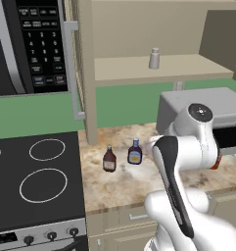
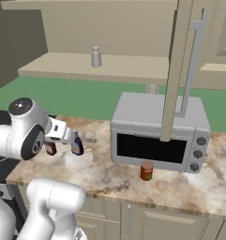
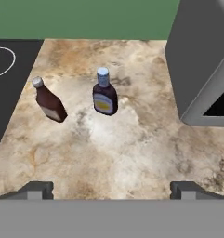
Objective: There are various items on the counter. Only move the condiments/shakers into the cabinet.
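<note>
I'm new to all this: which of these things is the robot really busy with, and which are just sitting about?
Part of the job:
- blue-capped bottle
- brown-red bottle
- grey-white shaker, already on the cabinet shelf
- counter

Just sitting about:
- red can
- toaster oven
- stovetop

Left base view is looking forward and down from behind the arm's left, taking in the stove (image 1: 36, 184), counter (image 1: 114, 181) and cabinet (image 1: 163, 68) shelf from mid-range. Right base view is looking from behind the arm's right, sharing the counter (image 2: 105, 171), the toaster oven and the shelf. Hand view is looking steeply down, closer in, sharing the counter (image 3: 122, 148), the two bottles (image 3: 104, 93) and the toaster oven's (image 3: 201, 60) corner with both.
</note>
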Available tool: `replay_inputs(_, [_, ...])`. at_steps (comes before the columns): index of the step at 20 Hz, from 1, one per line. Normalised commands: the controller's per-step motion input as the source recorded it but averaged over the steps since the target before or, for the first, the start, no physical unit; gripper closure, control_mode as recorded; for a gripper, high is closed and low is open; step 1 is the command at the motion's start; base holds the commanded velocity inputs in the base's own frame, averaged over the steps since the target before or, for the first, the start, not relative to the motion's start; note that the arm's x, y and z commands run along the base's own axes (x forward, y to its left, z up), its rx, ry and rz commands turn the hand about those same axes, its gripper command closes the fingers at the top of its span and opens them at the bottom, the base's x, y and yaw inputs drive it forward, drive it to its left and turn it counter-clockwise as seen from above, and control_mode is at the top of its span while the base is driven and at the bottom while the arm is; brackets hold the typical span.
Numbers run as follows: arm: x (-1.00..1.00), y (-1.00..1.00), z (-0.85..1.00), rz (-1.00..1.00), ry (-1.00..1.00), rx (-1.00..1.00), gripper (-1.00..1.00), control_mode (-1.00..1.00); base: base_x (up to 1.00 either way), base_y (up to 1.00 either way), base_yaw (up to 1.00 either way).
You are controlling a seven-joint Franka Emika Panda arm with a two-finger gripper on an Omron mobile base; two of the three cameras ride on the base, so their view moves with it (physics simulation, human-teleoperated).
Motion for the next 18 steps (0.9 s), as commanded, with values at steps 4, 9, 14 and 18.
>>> replay_inputs(4, [0.25, 0.68, -0.32, 0.00, 0.18, 0.00, -1.00, -1.00, 0.00, 0.00, 0.00])
replay_inputs(9, [0.08, 0.10, -0.02, 0.00, 0.04, 0.00, -1.00, -1.00, 0.00, 0.00, 0.00])
replay_inputs(14, [0.47, 0.00, 0.00, -0.03, 0.01, 0.00, -1.00, -1.00, 0.00, 0.00, 0.00])
replay_inputs(18, [0.56, 0.00, 0.00, -0.03, 0.01, 0.00, -1.00, -1.00, 0.00, 0.00, 0.00])
